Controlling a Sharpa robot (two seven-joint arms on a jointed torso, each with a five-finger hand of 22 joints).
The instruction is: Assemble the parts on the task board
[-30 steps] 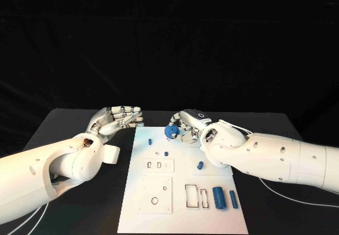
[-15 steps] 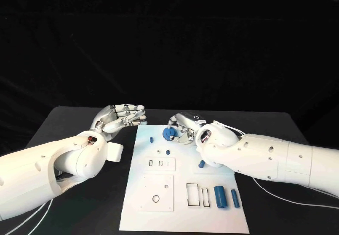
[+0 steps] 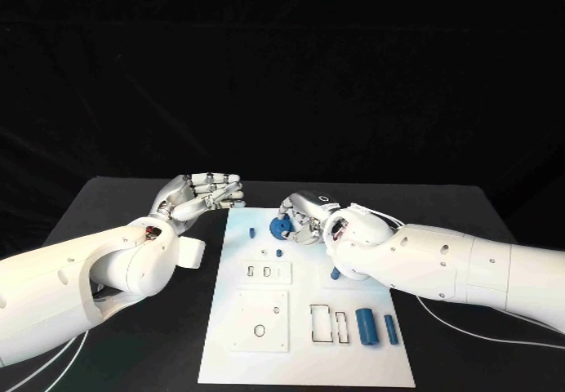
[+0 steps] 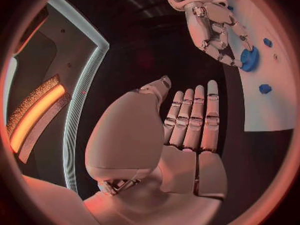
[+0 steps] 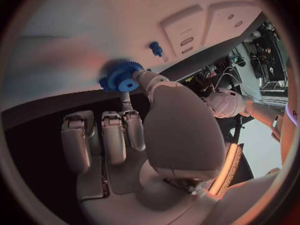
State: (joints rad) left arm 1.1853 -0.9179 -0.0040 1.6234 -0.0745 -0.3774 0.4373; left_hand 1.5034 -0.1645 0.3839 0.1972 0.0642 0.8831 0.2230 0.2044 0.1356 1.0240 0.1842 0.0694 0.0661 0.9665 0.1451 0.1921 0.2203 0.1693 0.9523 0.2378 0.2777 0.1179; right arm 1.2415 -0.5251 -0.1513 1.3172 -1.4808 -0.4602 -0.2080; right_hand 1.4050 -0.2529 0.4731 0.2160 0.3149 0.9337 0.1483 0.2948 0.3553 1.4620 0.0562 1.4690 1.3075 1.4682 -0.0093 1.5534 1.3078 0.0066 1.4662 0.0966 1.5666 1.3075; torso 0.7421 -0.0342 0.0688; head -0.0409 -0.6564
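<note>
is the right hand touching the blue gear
Touching: in the right wrist view the right hand pinches the blue gear between its fingertips, just above the task board.

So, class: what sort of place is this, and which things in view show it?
Probably a robotics test bench, not a workshop in use: a bare black table against a dark backdrop, a white task board with cut-out slots, and the right silver many-fingered hand holding a small blue toothed gear.
</note>
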